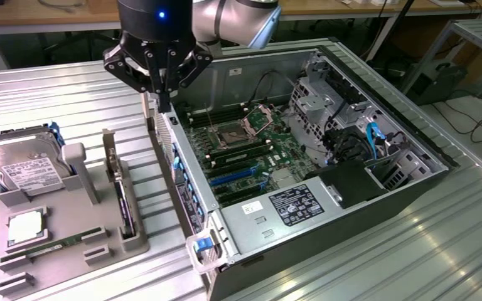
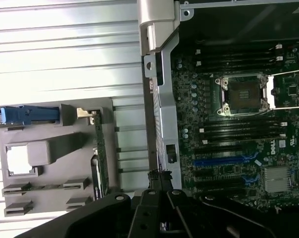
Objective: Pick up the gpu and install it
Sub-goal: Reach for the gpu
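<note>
Grey fixture tray (image 1: 98,216) at the bench's edge on the exterior view's left. The gpu (image 1: 125,210) stands on edge in the slot along the tray's case-side edge, not yet picked. Gripper (image 1: 164,105) hangs above the near wall of the open computer case (image 1: 224,75), fingers pressed together and empty; contact with the rim unclear. Blue expansion slots (image 1: 233,174) unfilled. Judgement: pickup and install both outstanding.

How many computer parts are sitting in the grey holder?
4: the hard drive at the holder's far end, the silver chip in front of it, the memory stick standing on edge nearer still, the gpu on edge nearest the computer case. None seems hidden.
</note>
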